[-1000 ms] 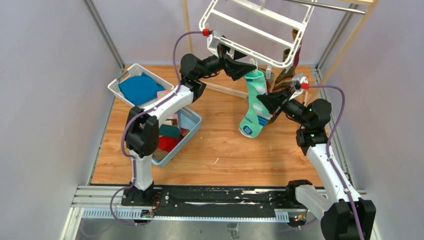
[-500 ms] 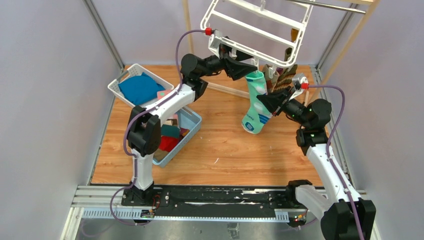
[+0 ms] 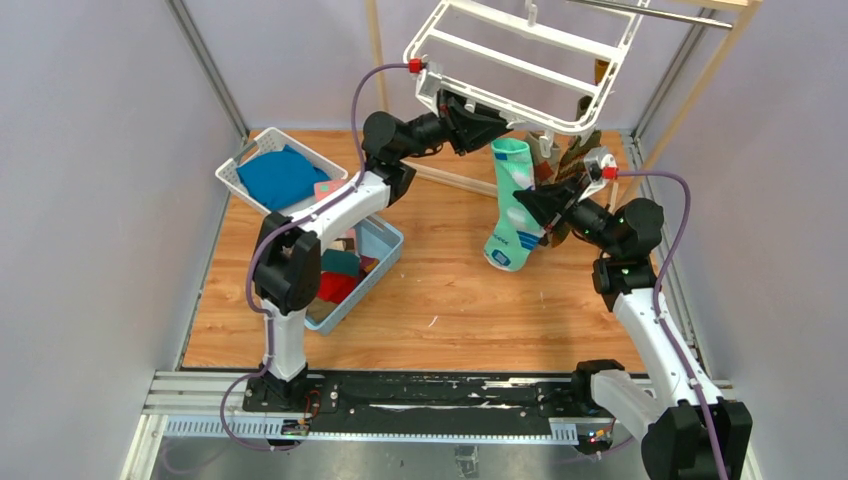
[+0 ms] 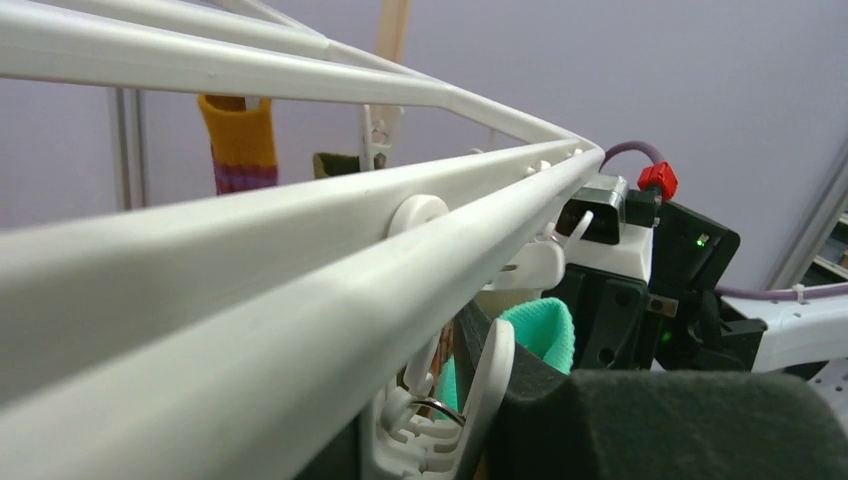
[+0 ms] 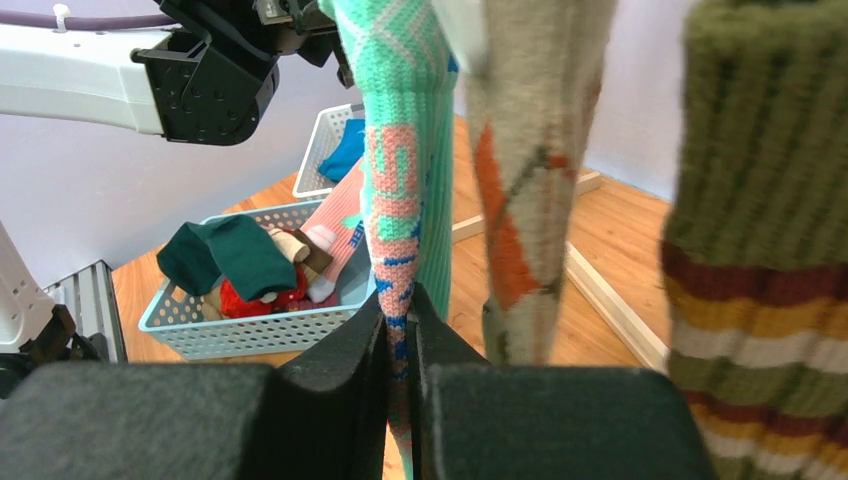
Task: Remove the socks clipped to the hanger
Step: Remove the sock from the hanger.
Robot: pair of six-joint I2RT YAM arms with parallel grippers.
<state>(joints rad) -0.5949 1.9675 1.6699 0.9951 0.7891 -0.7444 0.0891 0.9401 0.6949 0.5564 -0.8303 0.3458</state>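
White plastic rectangular drying frame (image 4: 250, 215) hangs tilted at the upper centre of the overhead view, above the wooden counter (image 3: 450, 300).

Mint-green sock with pink and blue pattern (image 3: 510, 205) hangs from the frame's near edge, centre frame, toe clear of the counter. Right pincer (image 5: 400, 310) is pressed together on this sock's lower half, with knit fabric between the pads.

Left pincer (image 3: 497, 124) sits at the frame's near rail, directly over the sock's cuff. Its wrist view shows a white clip (image 4: 470, 400) against one dark finger, and the fingers are partly open.

Other socks on the frame:
- A beige sock with orange diamonds (image 5: 525, 150), just right of the mint one.
- An olive sock with red and yellow stripes (image 5: 770, 200), at far right.

Light blue perforated basket (image 5: 260, 325), left of centre, holds loose socks in dark green, red and pink.
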